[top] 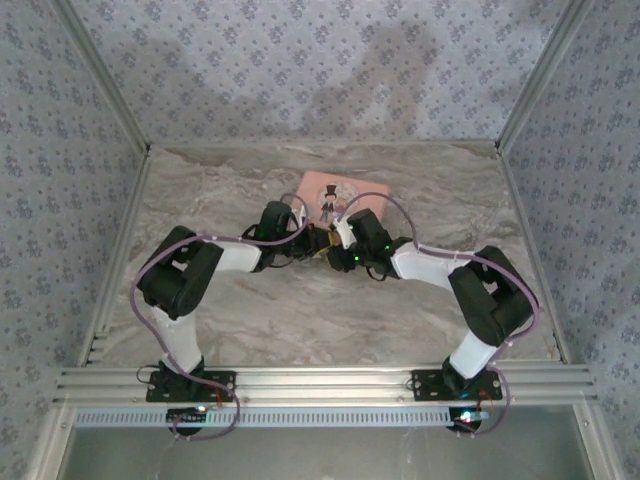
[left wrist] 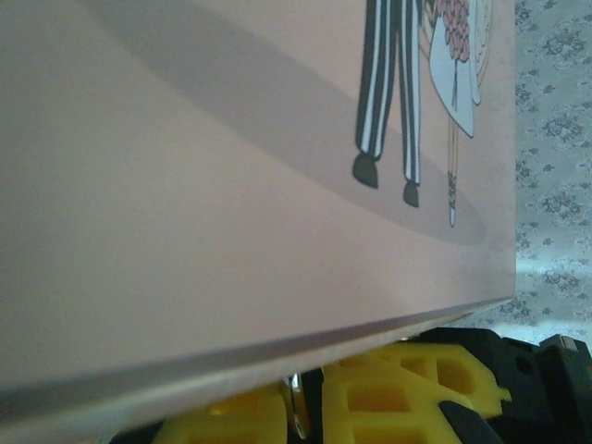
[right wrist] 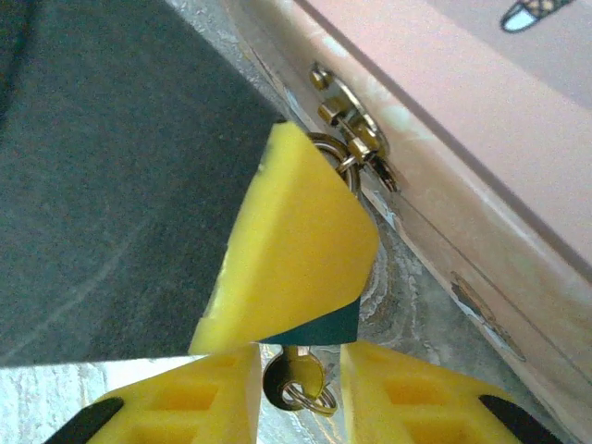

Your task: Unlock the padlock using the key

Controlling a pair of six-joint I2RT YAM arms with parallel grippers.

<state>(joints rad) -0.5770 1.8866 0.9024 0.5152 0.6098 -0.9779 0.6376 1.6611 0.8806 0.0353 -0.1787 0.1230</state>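
Observation:
The dark teal padlock (right wrist: 324, 326) hangs from the brass hasp (right wrist: 347, 139) on the front of the pink tin (right wrist: 481, 194). A yellow finger (right wrist: 287, 250) of my left gripper covers most of it. The small brassy key (right wrist: 298, 377), with a ring on its head, sticks out of the padlock's underside. My right gripper (right wrist: 301, 359) is open, a finger on either side of the key's head, with a gap on the right. In the left wrist view my left gripper (left wrist: 310, 407) is shut, with a metal sliver (left wrist: 298, 407) between its pads under the tin's edge. Both grippers (top: 305, 240) (top: 337, 247) meet in front of the tin.
The pink tin (top: 345, 195) with a cartoon couple lies on the marble tabletop (top: 300, 310) at the back centre. Patterned walls (top: 60, 200) and aluminium rails enclose the table on three sides. In the left wrist view the tin's lid (left wrist: 231, 185) is very close.

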